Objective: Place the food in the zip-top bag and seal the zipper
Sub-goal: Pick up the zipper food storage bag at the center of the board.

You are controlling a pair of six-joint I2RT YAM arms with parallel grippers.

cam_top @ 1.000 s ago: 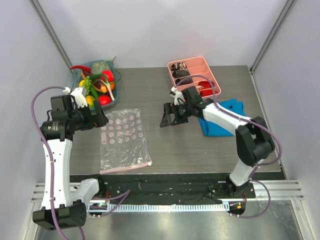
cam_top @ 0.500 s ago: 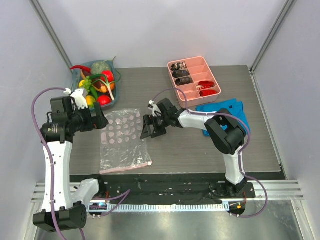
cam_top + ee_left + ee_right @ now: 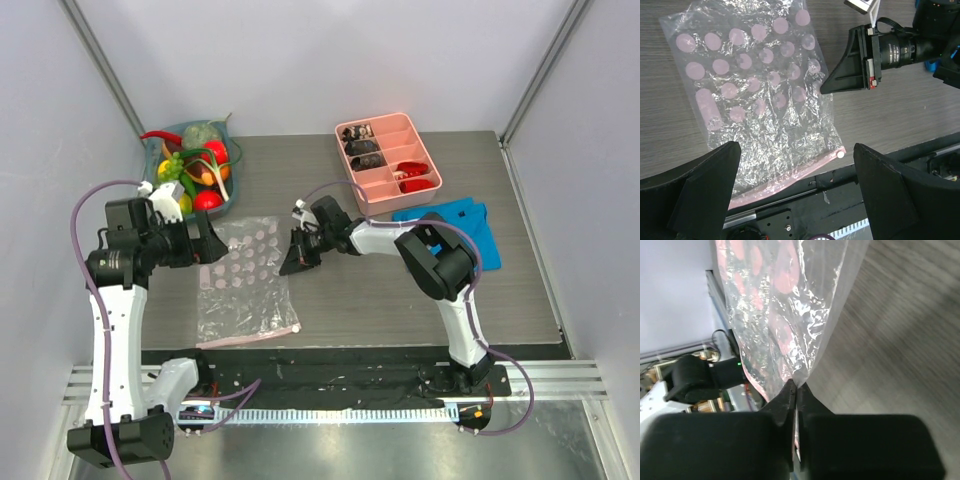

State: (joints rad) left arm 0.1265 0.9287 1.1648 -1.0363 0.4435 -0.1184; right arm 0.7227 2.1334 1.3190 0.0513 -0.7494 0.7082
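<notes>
I am pinching the right edge of the bag (image 3: 245,285) with my right hand (image 3: 290,265). Its fingers are pressed together on the thin plastic, as the right wrist view is showing at the very tips. The bag is lying flat on the tabletop (image 3: 360,300), left of centre in the top view, with its long axis running up and down the frame. The zipper (image 3: 250,336) is running along its bottom edge, and the slider (image 3: 298,327) is sitting at the lower right corner, below my pinch. My left hand (image 3: 208,246) is hovering spread wide and empty over the bag's upper left corner. The food (image 3: 195,172) is sitting piled at the upper left, near that hand and well apart from my right one, so I am judging the left hand the nearer for fetching. The mouth is facing the bottom of the frame, away from the pile.
</notes>
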